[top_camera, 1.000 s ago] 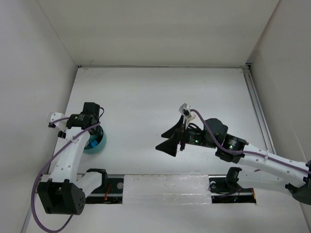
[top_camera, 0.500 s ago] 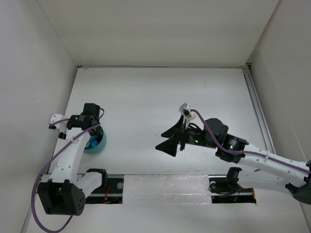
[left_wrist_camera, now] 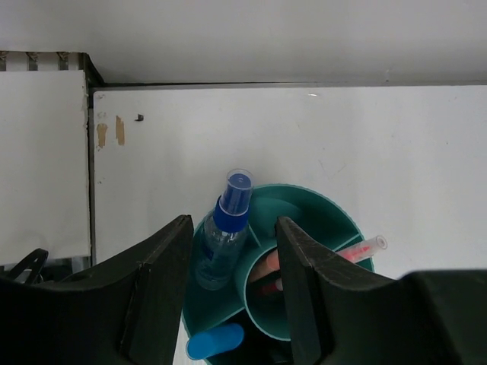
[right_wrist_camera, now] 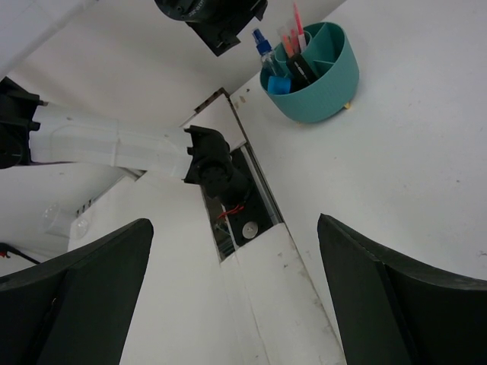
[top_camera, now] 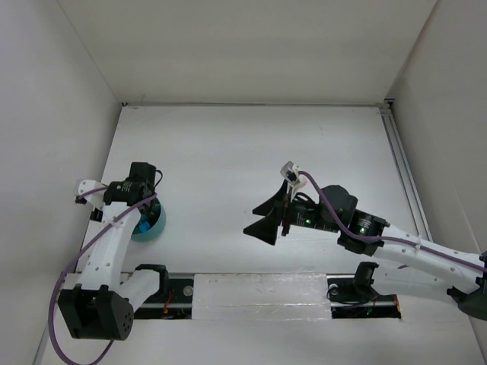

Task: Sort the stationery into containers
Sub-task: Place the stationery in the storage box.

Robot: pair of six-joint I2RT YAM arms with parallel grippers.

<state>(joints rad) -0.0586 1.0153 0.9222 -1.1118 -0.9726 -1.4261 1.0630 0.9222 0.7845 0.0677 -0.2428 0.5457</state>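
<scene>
The teal cup [left_wrist_camera: 319,213] stands at the table's left edge, also seen from above [top_camera: 157,223] and in the right wrist view [right_wrist_camera: 316,84]. Its compartments hold a clear blue-capped spray bottle [left_wrist_camera: 227,228], a blue-ended marker [left_wrist_camera: 215,341], a clear pink pen [left_wrist_camera: 361,249] and a pinkish eraser [left_wrist_camera: 271,265]. My left gripper [left_wrist_camera: 233,228] hangs right over the cup, its jaws apart on either side of the blue-capped spray bottle, with a gap on both sides. My right gripper [top_camera: 249,221] hovers wide open over mid-table with nothing between its fingers.
White walls close in the table on the left, back and right. A metal rail [top_camera: 403,167] runs along the right edge. The arm bases and a taped strip [top_camera: 262,296] line the near edge.
The left gripper's jaws have opened slightly wider above the cup. The right arm has not moved.
</scene>
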